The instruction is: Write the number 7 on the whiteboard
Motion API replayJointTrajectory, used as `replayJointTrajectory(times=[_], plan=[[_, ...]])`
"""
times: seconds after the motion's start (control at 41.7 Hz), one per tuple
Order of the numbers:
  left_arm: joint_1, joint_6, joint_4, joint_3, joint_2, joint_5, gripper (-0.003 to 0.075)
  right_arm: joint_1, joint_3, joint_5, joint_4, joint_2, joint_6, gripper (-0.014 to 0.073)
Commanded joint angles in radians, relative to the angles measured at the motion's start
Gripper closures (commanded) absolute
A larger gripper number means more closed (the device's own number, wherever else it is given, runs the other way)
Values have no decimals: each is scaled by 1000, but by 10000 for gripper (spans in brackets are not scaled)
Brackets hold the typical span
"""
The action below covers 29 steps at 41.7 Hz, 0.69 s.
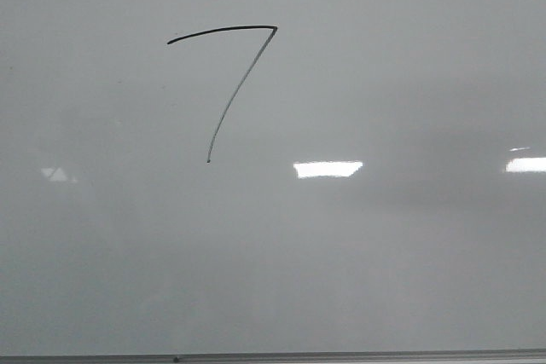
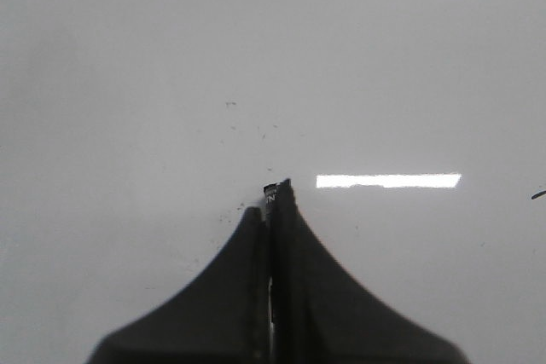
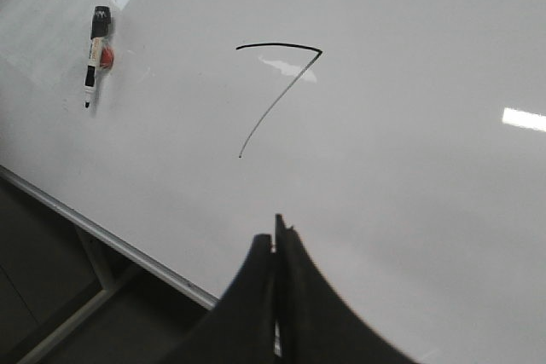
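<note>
Glossy whiteboard (image 1: 384, 279) carries a finished number 7 (image 1: 232, 83) toward eleven o'clock; your left gripper (image 2: 271, 202) and right gripper (image 3: 275, 240) sit clenched, empty—just retract.

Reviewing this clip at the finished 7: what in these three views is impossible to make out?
- The marker lying on the whiteboard, right wrist view: label too small to read.
- Left gripper, left wrist view: a tiny printed tip peeks out between the closed fingers; too small to identify.
- Both arms: outside the front view, which shows only the number 7.
- Board corners: cut off in every view.
</note>
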<state>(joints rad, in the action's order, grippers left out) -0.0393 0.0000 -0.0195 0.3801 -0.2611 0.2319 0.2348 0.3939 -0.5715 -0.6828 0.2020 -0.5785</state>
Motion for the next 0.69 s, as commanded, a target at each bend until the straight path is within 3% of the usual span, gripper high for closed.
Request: replayJointTrajectory(times=[0.0,0.288,0.671], plan=[[1,0,9,28,-11,-76,741,-6,27,56,-32,9,-1,653],[1,0,-19,0,9,-99,741,-6,27,56,-32,9,-1,653],[90,0,20,-247,249,-136,741,-6,27,56,-32,9,-1,653]])
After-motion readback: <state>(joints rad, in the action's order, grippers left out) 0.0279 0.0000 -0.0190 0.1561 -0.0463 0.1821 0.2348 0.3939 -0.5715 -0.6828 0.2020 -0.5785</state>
